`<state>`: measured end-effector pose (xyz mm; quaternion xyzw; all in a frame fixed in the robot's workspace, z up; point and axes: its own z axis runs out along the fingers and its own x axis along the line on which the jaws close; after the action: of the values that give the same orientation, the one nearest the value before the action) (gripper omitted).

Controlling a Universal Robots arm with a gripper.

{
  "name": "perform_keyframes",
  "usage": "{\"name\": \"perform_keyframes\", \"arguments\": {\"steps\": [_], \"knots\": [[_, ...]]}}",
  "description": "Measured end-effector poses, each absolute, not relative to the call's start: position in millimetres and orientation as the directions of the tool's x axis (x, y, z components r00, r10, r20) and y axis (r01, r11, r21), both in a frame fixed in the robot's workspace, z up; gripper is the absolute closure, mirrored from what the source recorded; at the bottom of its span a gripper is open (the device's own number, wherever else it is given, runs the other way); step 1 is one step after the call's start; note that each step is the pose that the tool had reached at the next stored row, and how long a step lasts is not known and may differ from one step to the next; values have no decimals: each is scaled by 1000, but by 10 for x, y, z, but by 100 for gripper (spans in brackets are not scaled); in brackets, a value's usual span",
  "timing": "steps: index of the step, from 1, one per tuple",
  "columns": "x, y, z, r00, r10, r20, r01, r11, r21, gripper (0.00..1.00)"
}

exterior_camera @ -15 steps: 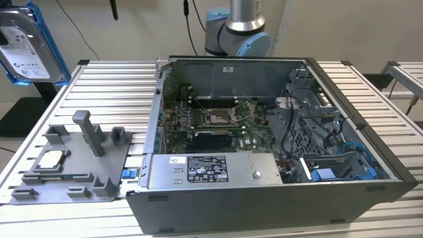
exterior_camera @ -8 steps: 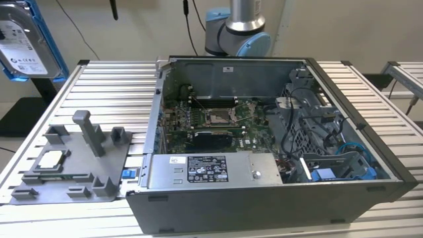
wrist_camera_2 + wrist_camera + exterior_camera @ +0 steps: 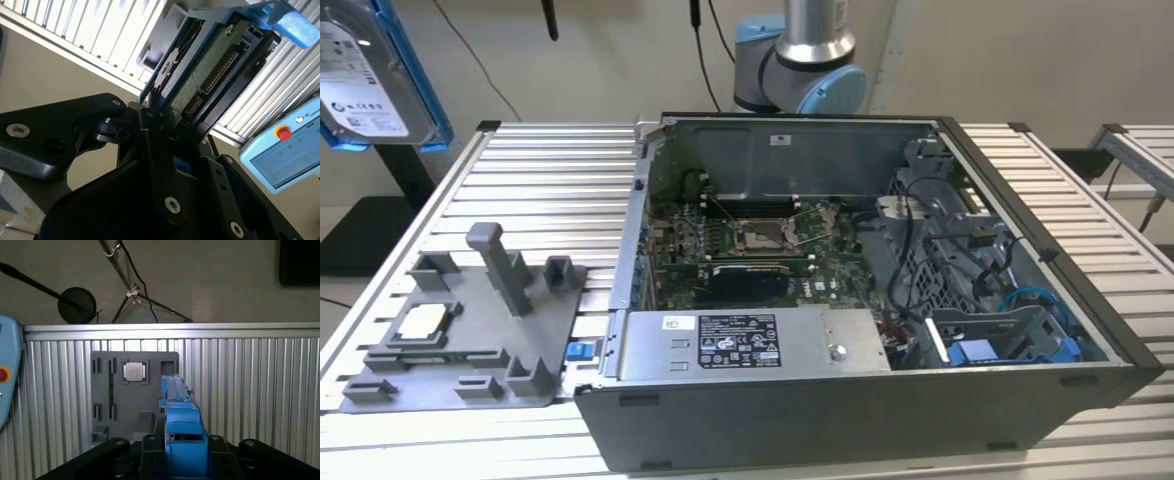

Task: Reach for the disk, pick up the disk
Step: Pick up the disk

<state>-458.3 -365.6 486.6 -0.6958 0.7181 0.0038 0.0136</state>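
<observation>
In the second wrist view the gripper point(image 3: 159, 122) is nearest the lens. Its black jaws are closed on one end of the disk point(image 3: 210, 65), and the green circuit-board face and blue bracket run away from them at a tilt. The ribbed metal counter point(image 3: 75, 30) lies beyond, and a pale blue pendant point(image 3: 285, 155) with a red button sits past its edge.

In the first wrist view the disk is seen edge-on as a blue strip rising from between the jaws. Beyond it the grey fixture plate point(image 3: 150, 390) lies on the counter and carries the small square chip point(image 3: 134, 371).

In the exterior view, at about ten o'clock, the disk is large and close and is cut by the frame. Its silver face with the white label is upright, blue bracket around it, held clear of the counter.

At eight o'clock the fixture plate lies flat on the counter with grey posts standing on it. The chip sits in a pocket near its nine o'clock edge.

The open computer case point(image 3: 854, 425) takes the centre and stands just clear of the plate's three o'clock side. Inside it a green motherboard point(image 3: 761, 240) lies in the middle. A grey box point(image 3: 747, 345) with a black-and-white label sits at six o'clock, and a cage with blue parts point(image 3: 1001, 345) at four o'clock.

The arm's base joint point(image 3: 807, 55) stands at twelve o'clock behind the case. A second ribbed counter point(image 3: 1147, 150) shows at two o'clock.
</observation>
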Motion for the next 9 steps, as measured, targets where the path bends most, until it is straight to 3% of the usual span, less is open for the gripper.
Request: {"name": "perform_keyframes", "arguments": {"steps": [9], "knots": [[-4583,-3656,5060,-31,-999,-25,-999,32,-14,100]]}}
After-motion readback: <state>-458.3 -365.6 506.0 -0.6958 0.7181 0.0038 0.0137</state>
